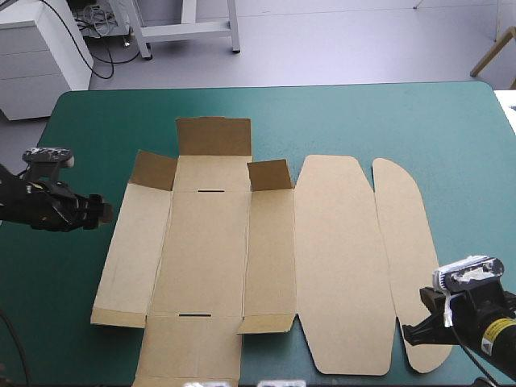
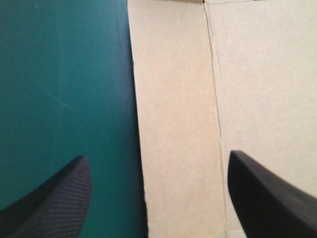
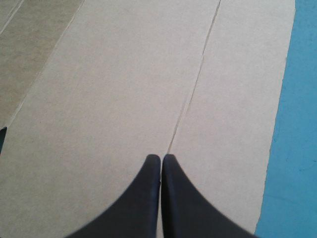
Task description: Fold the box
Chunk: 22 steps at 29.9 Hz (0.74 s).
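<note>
The brown box [image 1: 205, 250] lies as a cut sheet on the teal-green cover [image 1: 363, 113], its long lid panel [image 1: 339, 258] and rounded tuck flap [image 1: 403, 242] flat at the right. The far end flap [image 1: 214, 135] and two far corner flaps [image 1: 153, 170] stand partly raised. My left gripper [image 1: 103, 211] hovers at the sheet's left edge, open. In the left wrist view the left gripper [image 2: 157, 156] straddles the edge of the box [image 2: 173, 99]. My right gripper [image 1: 411, 329] is shut over the tuck flap's near end. The right wrist view shows the right gripper [image 3: 161, 156] pointing along a crease of the box [image 3: 124, 74].
Bare teal-green cover [image 2: 64, 74] lies to the left of the sheet and along the table's far edge. A narrow strip of cover [image 3: 292, 148] runs beside the tuck flap toward the table's right edge.
</note>
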{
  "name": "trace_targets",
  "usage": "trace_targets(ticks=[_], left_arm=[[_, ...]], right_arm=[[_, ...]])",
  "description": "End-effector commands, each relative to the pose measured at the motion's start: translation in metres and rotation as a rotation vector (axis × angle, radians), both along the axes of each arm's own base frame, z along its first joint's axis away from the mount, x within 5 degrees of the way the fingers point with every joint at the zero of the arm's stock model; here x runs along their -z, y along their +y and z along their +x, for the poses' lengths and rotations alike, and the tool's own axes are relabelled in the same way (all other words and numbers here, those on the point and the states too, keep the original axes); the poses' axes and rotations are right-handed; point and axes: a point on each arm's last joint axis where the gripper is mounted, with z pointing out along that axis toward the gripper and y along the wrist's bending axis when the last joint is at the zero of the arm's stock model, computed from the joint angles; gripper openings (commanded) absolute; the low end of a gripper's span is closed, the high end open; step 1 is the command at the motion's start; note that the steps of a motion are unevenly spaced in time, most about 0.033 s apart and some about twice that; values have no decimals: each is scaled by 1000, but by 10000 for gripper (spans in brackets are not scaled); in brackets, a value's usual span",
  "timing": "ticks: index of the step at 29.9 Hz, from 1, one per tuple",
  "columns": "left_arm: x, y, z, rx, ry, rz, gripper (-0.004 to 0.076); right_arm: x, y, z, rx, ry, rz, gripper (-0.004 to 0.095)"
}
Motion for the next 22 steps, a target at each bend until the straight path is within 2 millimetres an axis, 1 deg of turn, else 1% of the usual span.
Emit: trace_targets(ticks=[1,2,4,6,9,11,13,15,18,20,22], left_arm=[[6,26,3,-51,7,-212,540],[12,35,5,-86,32,-253,540],[23,46,7,-124,64,-272,540],[38,51,7,-129,130,-247,540],[61,52,4,-131,221,-254,536],[76,49,1,-130,273,-292,535],[86,45,-1,-116,283,-330,535],[90,40,-2,-107,269,-375,535],[94,26,0,-44,240,-464,535],[97,16,0,7,250,-471,535],[101,8,-2,59,290,-420,535]], right_arm=[[-10,-2,-3,-1,-75,39,-4],[-11,-3,-4,-1,-79,44,-4],[-11,-4,-6,-1,-87,49,-4],[-11,-4,-6,-12,-94,38,-4],[-12,-4,-7,-19,-101,32,-4],[-12,-4,-7,-23,-102,27,-4],[-12,-4,-7,-23,-103,27,-4],[-12,-4,-6,-24,-106,24,-4],[-12,-4,-6,-26,-113,19,-4],[-12,-4,-6,-26,-116,21,-4],[-12,-4,-6,-26,-117,19,-4]])
